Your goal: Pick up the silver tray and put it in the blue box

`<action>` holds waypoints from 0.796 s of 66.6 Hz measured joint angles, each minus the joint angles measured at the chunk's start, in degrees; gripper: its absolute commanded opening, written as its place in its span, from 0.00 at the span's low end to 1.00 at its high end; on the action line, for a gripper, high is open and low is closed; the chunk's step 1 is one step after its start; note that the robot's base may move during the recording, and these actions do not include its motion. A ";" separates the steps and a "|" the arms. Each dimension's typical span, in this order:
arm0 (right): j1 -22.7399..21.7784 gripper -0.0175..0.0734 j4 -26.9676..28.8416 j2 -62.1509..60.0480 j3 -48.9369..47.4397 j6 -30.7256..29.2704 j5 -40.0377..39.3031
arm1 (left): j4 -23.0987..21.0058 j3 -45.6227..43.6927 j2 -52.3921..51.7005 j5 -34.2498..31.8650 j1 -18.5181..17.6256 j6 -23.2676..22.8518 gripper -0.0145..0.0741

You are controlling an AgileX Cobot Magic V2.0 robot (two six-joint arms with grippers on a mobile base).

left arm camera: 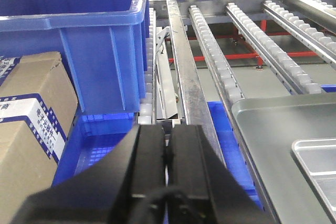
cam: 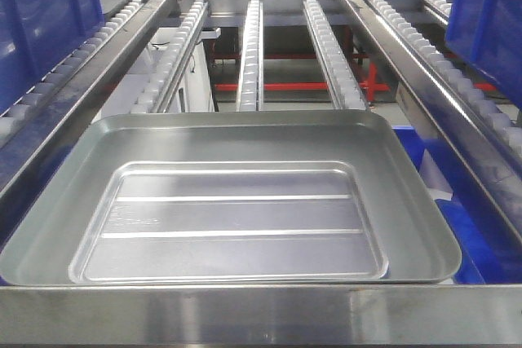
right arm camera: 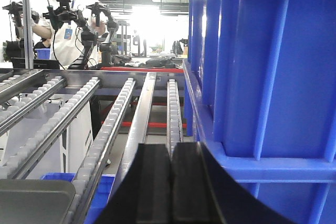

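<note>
The left gripper [left arm camera: 168, 136] is seen fully closed, its two black fingers [left arm camera: 149, 150] pressed together with nothing held between them; the right gripper [right arm camera: 170, 153] is closed in the same way and is also without any object. Neither gripper is touching the silver tray [cam: 236, 201]. The tray is laid flat on the roller rails [cam: 249, 46], with its near rim just behind the steel cross bar [cam: 261, 315]; two long straight ridges are seen on its recessed floor. In the left wrist view a corner of the tray [left arm camera: 283, 129] is shown to the right of the gripper and apart from it; in the right wrist view only a small part of the tray [right arm camera: 31, 198] is seen at the lower left. The blue box [right arm camera: 262, 77], with vertical ribs and a thick lip, is placed on the right side track, close beside the right gripper; a second blue crate [left arm camera: 79, 24] is placed on the left track, with a cardboard carton [left arm camera: 26, 129] beside it. More blue plastic [cam: 432, 160] is seen below the rails, under the right edge of the tray. A person [right arm camera: 68, 19] is standing in the background.
</note>
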 measured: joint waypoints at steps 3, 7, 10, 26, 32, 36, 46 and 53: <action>0.00 0.25 0.00 0.00 0.00 0.00 0.00 | 0.00 0.00 0.00 0.00 0.00 0.00 0.16; 0.00 0.25 0.00 0.00 0.00 0.00 0.00 | 0.00 0.00 0.00 0.00 0.00 0.00 0.16; 0.00 0.25 0.00 0.00 0.00 0.00 0.00 | 0.00 0.00 0.00 0.00 0.00 0.00 0.16; 0.00 0.25 0.00 0.00 0.00 0.00 0.00 | 0.00 0.00 0.00 0.00 0.00 0.00 0.16; 0.00 0.25 0.00 0.00 0.00 0.00 0.00 | 0.00 0.00 0.00 -0.11 0.00 0.00 0.16; 0.00 0.25 0.00 0.00 0.00 0.00 0.00 | 0.00 0.00 0.00 -0.49 0.00 0.00 0.16; 0.56 0.25 -0.27 0.00 -0.16 1.20 1.73 | -2.34 0.00 0.00 -2.06 0.00 0.00 0.16; 4.24 0.25 -1.88 0.46 -3.55 1.79 11.76 | -2.89 -1.83 0.00 4.07 -0.39 0.00 0.16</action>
